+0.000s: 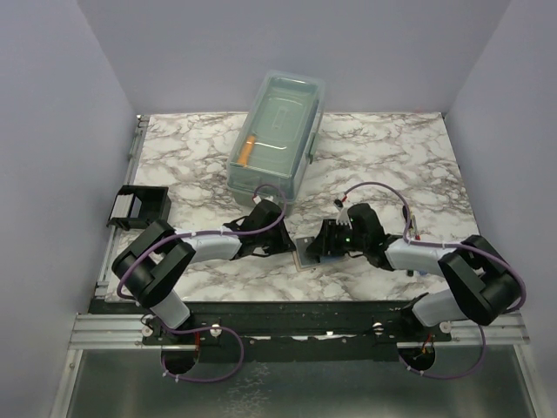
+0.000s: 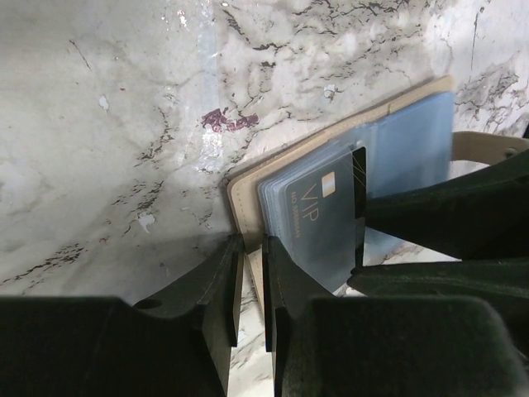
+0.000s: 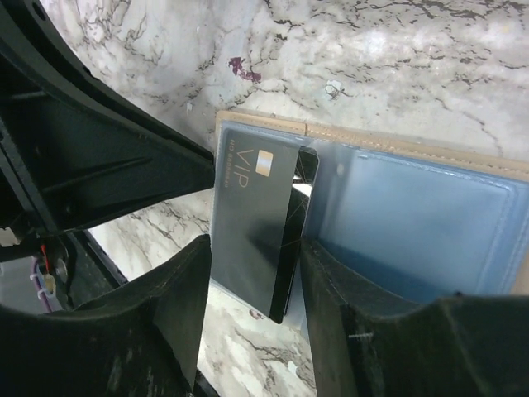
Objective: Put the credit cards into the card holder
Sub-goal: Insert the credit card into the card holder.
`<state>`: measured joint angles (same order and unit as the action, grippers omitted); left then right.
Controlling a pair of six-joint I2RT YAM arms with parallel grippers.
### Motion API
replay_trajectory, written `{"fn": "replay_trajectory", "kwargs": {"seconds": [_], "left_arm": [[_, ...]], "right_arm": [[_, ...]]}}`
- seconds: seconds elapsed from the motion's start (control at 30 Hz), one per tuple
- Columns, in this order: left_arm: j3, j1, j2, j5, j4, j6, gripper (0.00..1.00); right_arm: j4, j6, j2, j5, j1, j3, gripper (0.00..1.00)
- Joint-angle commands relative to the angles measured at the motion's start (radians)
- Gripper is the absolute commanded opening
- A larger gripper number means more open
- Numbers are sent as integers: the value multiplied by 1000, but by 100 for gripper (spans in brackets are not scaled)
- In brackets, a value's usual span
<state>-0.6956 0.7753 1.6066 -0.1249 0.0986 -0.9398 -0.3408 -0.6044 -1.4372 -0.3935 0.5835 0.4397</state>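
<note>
Left gripper (image 2: 252,252) nips the tan wallet (image 2: 241,203) edge; right gripper (image 3: 254,248) opens at the dark card (image 3: 256,219)

The left pincer (image 2: 252,258) clamps the tan folder's (image 2: 240,203) edge beside the grey VIP card (image 2: 318,223).

Grey card (image 3: 248,223) lies partly in tan card holder (image 3: 413,215).

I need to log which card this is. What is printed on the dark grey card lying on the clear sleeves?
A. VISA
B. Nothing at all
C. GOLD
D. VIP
D: the dark grey card carries the letters VIP beside a small gold chip, readable in both wrist views.
</note>
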Motion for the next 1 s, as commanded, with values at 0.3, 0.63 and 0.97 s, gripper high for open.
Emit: {"fn": "replay_trajectory", "kwargs": {"seconds": [0.3, 0.63, 0.97], "left_arm": [[36, -10, -22, 10, -59, 31, 22], [15, -10, 13, -9, -37, 20, 22], [-13, -10, -10, 11, -77, 29, 22]], "right_arm": [[179, -73, 92, 206, 26, 5, 56], [124, -5, -14, 179, 73, 85, 54], [193, -80, 43, 304, 146, 97, 55]]}}
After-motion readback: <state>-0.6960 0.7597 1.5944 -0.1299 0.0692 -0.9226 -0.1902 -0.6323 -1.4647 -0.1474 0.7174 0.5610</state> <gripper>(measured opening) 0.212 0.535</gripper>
